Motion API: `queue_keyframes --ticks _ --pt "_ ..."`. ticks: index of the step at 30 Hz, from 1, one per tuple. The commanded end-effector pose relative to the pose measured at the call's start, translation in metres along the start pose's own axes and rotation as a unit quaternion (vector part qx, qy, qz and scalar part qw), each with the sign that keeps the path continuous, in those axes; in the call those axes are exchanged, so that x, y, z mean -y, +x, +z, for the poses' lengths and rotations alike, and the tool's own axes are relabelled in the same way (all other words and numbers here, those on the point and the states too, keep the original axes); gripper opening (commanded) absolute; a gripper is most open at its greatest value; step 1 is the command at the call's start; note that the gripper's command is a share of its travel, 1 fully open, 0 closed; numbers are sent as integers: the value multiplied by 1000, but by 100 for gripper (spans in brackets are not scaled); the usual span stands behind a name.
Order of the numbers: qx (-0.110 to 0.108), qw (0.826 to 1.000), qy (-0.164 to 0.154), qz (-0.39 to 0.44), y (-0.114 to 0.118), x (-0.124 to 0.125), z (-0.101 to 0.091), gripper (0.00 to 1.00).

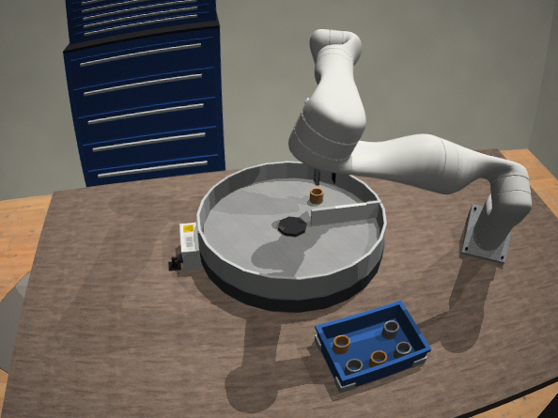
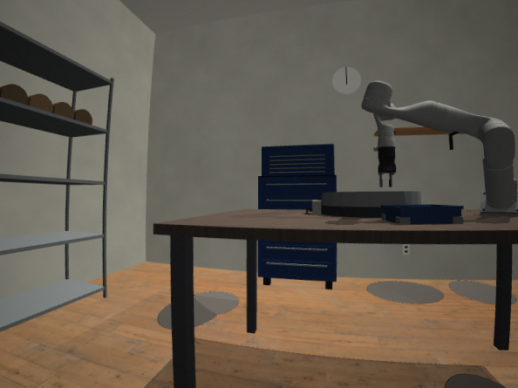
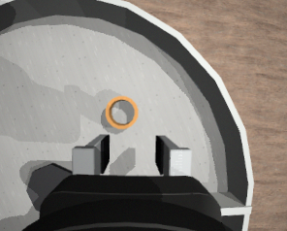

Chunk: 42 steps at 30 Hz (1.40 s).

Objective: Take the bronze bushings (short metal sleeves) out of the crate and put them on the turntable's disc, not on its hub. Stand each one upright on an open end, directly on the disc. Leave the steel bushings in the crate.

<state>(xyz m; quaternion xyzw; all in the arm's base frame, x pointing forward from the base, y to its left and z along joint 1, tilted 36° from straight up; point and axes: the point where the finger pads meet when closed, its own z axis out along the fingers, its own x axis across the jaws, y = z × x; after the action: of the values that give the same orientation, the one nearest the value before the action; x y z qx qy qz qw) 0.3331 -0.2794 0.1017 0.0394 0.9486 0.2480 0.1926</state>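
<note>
With the pincer parted fairly wide and gripping nothing, above the far part of the turntable's disc. Just ahead of the fingertips in the wrist view and a little left of midway, a bronze sleeve, upright on an open end, off the dark hub.

Well apart from the pincer, across the disc and beyond its near wall, the blue crate on the counter. Inside, two more bronze sleeves, apparently upright: one by the left end in the top view, the other by the near long side, between two steel sleeves, with a third steel one towards the far right corner.

Probably next, a high carry over the turntable's wall and a descent onto either bronze piece, the left-end one seemingly roomier. Near the placed sleeve, a divider to avoid; in the crate, risk of nudging steel neighbours
</note>
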Motion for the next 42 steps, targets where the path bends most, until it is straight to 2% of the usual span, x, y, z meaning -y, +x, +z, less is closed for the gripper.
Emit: queue_keyframes --ticks 1,42 --pt "0 1000 -2 4 1 -1 -3 77" --pt "0 1000 -2 4 1 -1 -8 77"
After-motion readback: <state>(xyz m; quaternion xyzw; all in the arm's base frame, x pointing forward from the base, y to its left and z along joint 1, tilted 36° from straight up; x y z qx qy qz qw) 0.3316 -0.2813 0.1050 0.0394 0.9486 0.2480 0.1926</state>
